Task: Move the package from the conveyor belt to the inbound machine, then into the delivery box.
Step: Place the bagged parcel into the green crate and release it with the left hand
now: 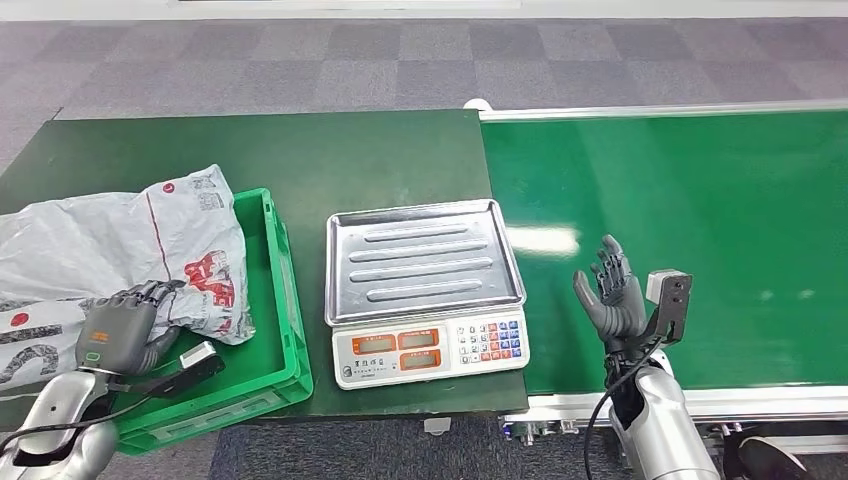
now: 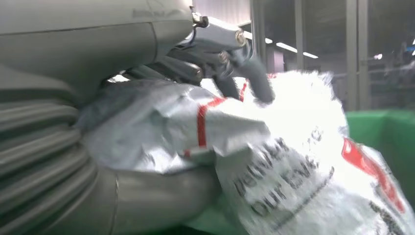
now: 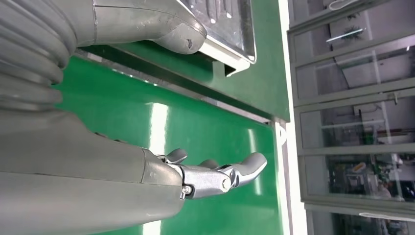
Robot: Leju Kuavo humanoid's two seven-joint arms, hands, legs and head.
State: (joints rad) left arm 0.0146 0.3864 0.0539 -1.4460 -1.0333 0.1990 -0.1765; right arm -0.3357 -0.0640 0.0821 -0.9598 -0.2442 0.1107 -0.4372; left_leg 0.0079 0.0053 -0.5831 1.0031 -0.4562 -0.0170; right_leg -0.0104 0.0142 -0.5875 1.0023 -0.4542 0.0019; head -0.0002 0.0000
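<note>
Belt (image 1: 700, 240) – one bright green conveyor, largest item, runs across right half of head view w/ silver rails along far and near edges; surface glossy. Right wrist view also catches it (image 3: 161, 127).

Mat (image 1: 300, 160) – one darker green table surface to left of belt, butting against it. Carries the crate and the scale.

Package (image 1: 110, 250) – one, grey-white plastic mailer bag w/ red stripe, red logo and black lettering, crumpled. Lies over the crate's left part, spilling past the picture's left edge. Left wrist view shows it close up (image 2: 274, 161), print blurred, partly readable.

Crate (image 1: 285, 310) – one green plastic bin, low walls, at left-front of mat; its right wall sits just beside the scale, not touching as far as I can tell.

Scale (image 1: 425, 262) – one, steel ribbed tray on top, white front panel w/ three orange displays and a keypad. Tray bare. Between crate and belt.

Hands – two.
Left hand (image 1: 120, 325): fingers curled down onto the package, thumb under a fold – not gripping it (image 2: 230, 63).
Right hand (image 1: 610, 290): raised over belt's near edge, palm facing left, fingers spread apart and upright, nothing in it. Wrist view agrees (image 3: 215, 176), fingers extended over belt.
</note>
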